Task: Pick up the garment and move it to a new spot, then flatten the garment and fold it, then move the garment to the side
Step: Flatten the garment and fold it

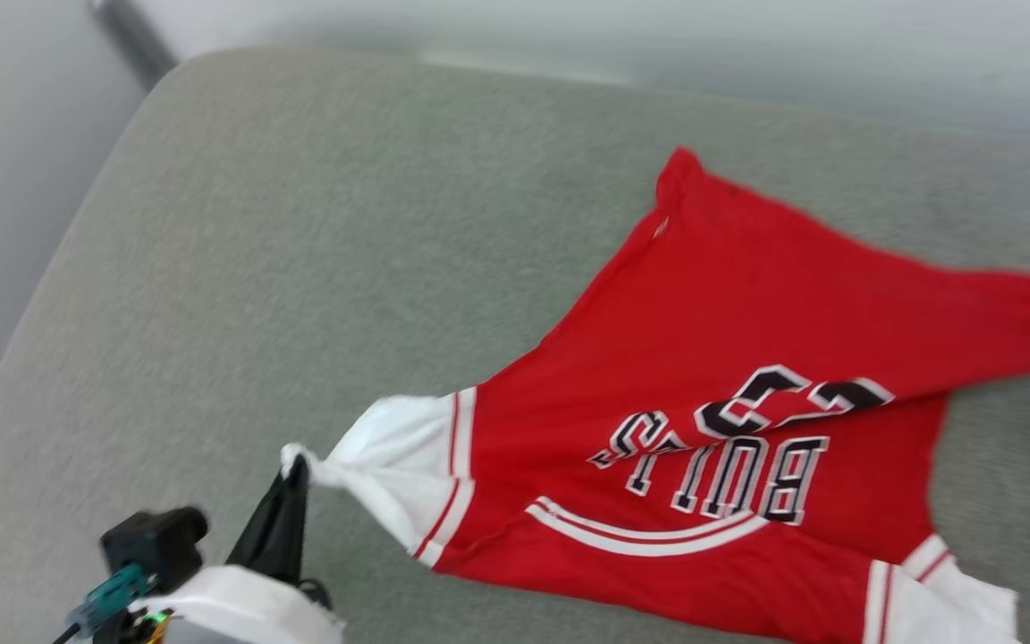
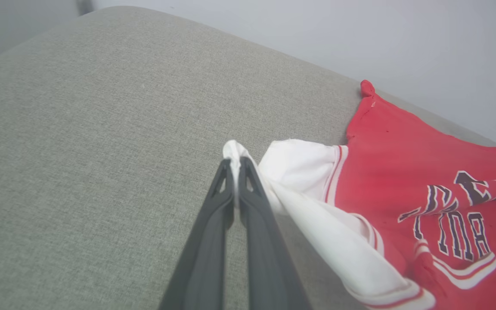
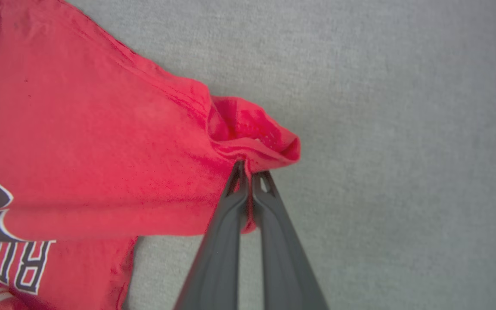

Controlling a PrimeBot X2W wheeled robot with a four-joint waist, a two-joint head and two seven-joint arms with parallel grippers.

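There is one garment and one grey padded surface. The garment shows two white sleeves. There are two end effectors, the left end effector and the right end effector, each with two dark fingers.

From the head view I can read black, white-outlined lettering on the red shirt. It is upside down from here: "BUL", then a crumpled stretch ending in what looks like an "S". Just beside it is a creased number, which I read as "23".
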